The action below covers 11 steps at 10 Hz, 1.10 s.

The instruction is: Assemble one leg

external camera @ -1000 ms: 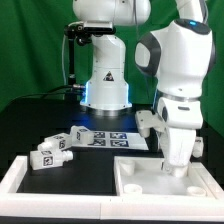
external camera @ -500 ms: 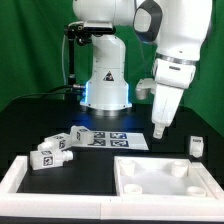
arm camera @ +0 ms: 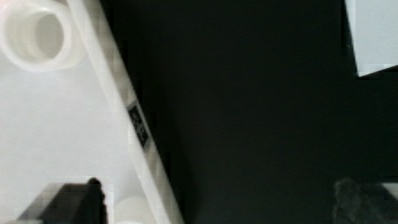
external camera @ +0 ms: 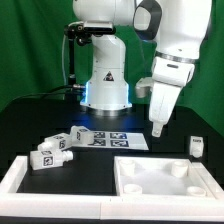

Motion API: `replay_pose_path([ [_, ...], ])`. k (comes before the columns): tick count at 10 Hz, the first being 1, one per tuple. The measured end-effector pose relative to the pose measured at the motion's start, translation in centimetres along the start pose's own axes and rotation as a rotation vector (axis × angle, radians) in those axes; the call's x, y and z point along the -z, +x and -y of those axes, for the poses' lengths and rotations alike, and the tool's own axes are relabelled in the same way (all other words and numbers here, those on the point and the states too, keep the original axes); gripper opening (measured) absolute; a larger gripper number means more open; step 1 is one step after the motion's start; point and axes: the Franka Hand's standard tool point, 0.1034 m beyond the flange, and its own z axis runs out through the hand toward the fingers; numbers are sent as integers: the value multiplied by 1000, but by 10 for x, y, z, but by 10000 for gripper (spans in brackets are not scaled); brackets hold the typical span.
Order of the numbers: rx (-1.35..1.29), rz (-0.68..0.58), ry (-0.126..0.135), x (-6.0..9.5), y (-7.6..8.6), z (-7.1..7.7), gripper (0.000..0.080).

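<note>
Claw: the claw [external camera: 157,127] hangs above the worktop [external camera: 30,125], its fingers wide apart and holding nothing.
Leg: one leg [external camera: 196,146] sits alone on the worktop near the claw, toward the exterior view's right. The other legs [external camera: 50,152] lie well apart, toward its left.
Next move, likely: centre over that leg, descend straight, then close squarely across its body.
Panel: the panel [external camera: 160,186] has round sockets [arm camera: 36,40], and those in sight look empty.
</note>
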Motion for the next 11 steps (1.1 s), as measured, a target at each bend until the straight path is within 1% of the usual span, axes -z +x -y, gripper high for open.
replay_pose_path([
  [1,-71,9,7,-5,-13,18,649],
  [2,-110,28,25,-7,-32,38,649],
  [3,-198,32,21,0,-45,38,649],
  [4,-236,25,24,0,-48,40,649],
  [5,-300,-6,56,-8,-56,49,649],
  [6,-325,6,70,-10,-60,53,649],
  [7,-312,17,71,-9,-57,52,649],
  [8,-309,20,75,-12,-60,52,649],
  [9,-325,67,103,-23,-78,56,649],
  [10,-346,144,138,-27,-98,64,649],
  [11,-370,200,173,-25,-112,66,649],
])
